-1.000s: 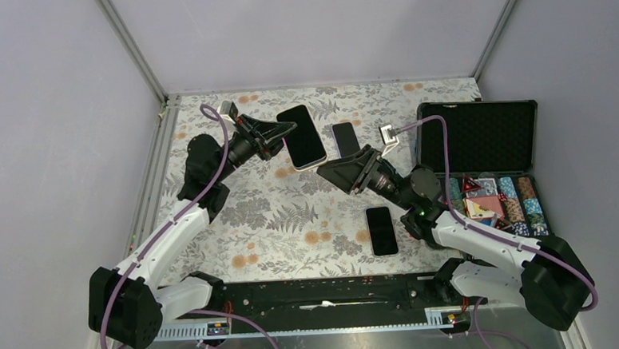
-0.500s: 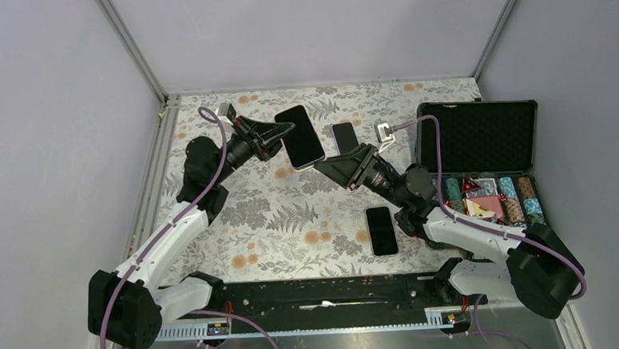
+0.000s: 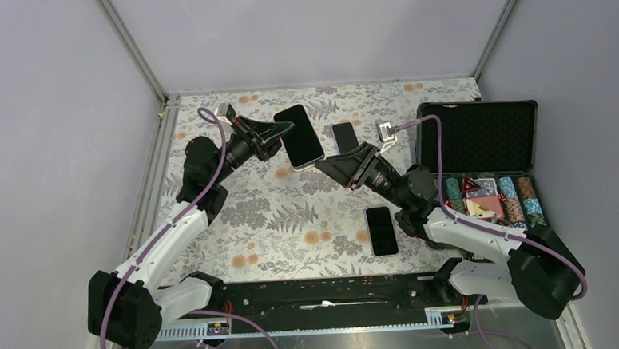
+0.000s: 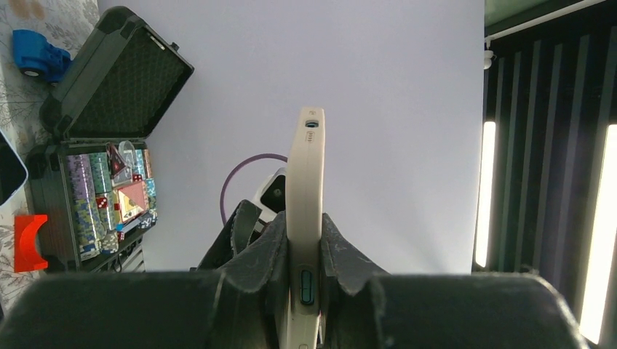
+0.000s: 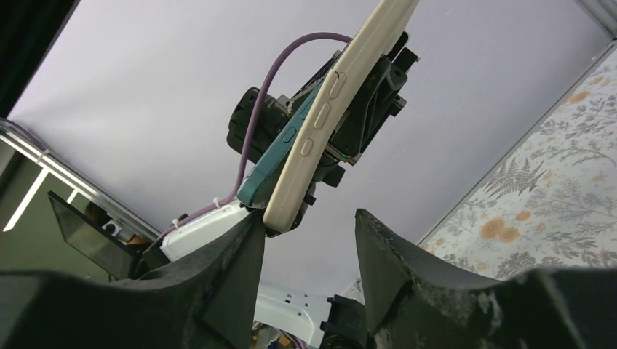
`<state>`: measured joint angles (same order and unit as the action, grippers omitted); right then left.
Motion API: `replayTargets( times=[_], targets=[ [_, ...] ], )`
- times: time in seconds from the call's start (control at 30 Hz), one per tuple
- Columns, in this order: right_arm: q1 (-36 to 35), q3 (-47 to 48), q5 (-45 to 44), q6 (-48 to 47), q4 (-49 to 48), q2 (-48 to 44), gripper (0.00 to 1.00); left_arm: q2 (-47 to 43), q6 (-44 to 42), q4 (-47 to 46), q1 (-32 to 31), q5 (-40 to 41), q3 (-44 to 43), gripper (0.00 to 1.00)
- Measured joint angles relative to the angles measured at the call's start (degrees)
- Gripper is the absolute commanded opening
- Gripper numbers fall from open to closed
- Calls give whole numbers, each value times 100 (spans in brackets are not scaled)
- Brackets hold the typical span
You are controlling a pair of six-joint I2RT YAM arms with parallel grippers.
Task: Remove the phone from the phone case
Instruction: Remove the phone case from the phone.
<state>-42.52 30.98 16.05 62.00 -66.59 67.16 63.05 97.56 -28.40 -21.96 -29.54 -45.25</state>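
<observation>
Arm bases sit at the near edge of the floral table (image 3: 276,216). A loose dark phone (image 3: 381,230) lies flat on the cloth just ahead of the right arm's elbow.

Right gripper (image 3: 322,164): raised off the table and pointing up and left at the lower end of the held handset. In its wrist view the right gripper (image 5: 307,218) has both jaws apart with a clear gap. The lower corner of the cream phone case (image 5: 331,109) stands just above that gap, close to one finger (image 5: 218,280). Contact cannot be confirmed. A teal edge (image 5: 271,171) with one side button lies against the lower half of the case; it belongs to the phone.

Left gripper (image 3: 286,130): raised, with jaws clamped narrowly on the cased phone (image 3: 300,135). The screen faces up towards the top camera. In the left wrist view the case is seen edge-on and upright, pinched between both pads (image 4: 271,251) near a side button. The phone sits only partly in the case.

Farther back, a second dark phone (image 3: 346,138) lies flat on the cloth. To the right stands an open black carry case (image 3: 480,133), with poker chips (image 3: 520,203) in its near half.
</observation>
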Motion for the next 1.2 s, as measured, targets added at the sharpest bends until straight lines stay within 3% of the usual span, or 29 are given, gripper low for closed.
replayTargets(
  times=[0.27,0.57,0.63,0.7,0.8,1.0,1.2],
  targets=[
    [-24,11,-46,-262,-177,90,51,2,101,-4,-39,52,0,0],
    [-61,219,-157,109,-133,289,37,2,-57,-46,-70,236,11,0],
    [-72,286,-155,210,-114,361,31,2,-122,-142,-70,245,42,0],
    [-90,348,-157,295,-59,417,17,2,-216,-225,-70,236,68,0],
    [-105,411,-164,442,103,455,0,37,-433,-354,-63,179,87,13],
    [-103,407,-267,553,564,461,0,374,-1093,-562,-68,-564,61,47],
    [-103,380,-341,608,1241,437,0,433,-2345,302,-177,-975,61,79]
  ],
)
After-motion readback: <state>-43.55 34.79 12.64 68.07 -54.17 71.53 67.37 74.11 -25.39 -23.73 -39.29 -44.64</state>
